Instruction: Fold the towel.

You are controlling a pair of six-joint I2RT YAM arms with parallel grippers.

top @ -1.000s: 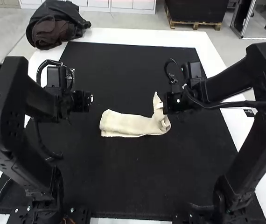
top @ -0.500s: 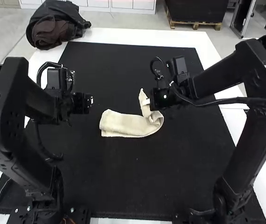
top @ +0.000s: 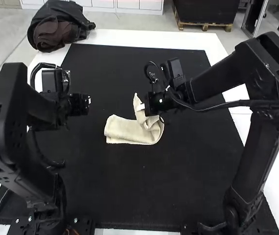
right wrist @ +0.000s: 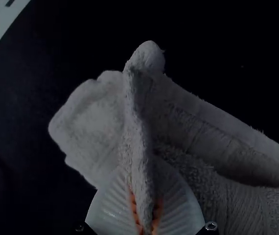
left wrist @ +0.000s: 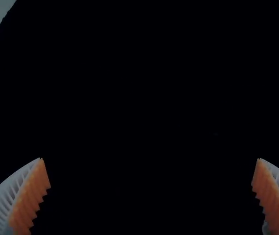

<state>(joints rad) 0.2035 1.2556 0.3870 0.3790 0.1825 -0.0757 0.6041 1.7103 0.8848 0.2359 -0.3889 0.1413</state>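
My left fingers [left wrist: 28,198] are spread and empty, probably held aside to give the fold room. The towel [top: 125,131] lies on the black mat [top: 129,191] as a folded strip, its flat end likely steadying it, while my right fingers [right wrist: 111,208] pinch the other end up, I judge to double it over.

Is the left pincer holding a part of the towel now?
No, the fingers of the left pincer are wide apart with only dark surface between them.
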